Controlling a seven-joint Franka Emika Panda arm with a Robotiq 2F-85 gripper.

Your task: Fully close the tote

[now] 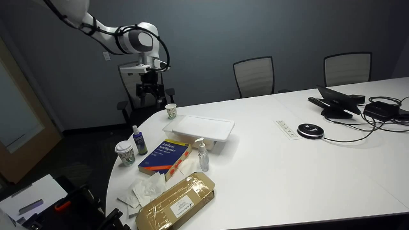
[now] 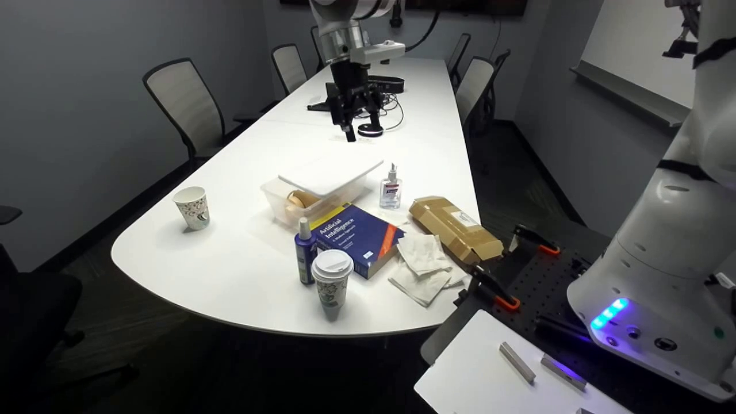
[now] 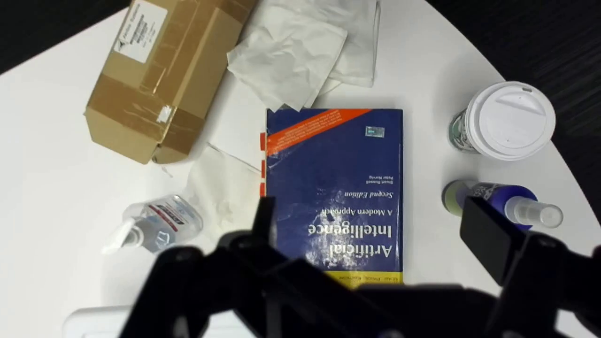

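Left to right in an exterior view, a paper cup (image 2: 193,209) stands well apart from the book (image 2: 356,234); the tub (image 2: 329,204), one end uncovered, sits just beside the book's yellow end, its lid (image 2: 330,175) askew; the pincer (image 2: 363,130) hangs above the book's level, spread, gripping nothing. The step in hand seems preparing to seat the lid; next calls for lowering, sliding it over the uncovered end, pressing down.

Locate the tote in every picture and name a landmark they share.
In an exterior view: the tote, just below the centre.
In an exterior view: the tote, just left of the centre.
Wrist view: only part of its lid, at the bottom edge, left.
Shared landmark: the blue book.
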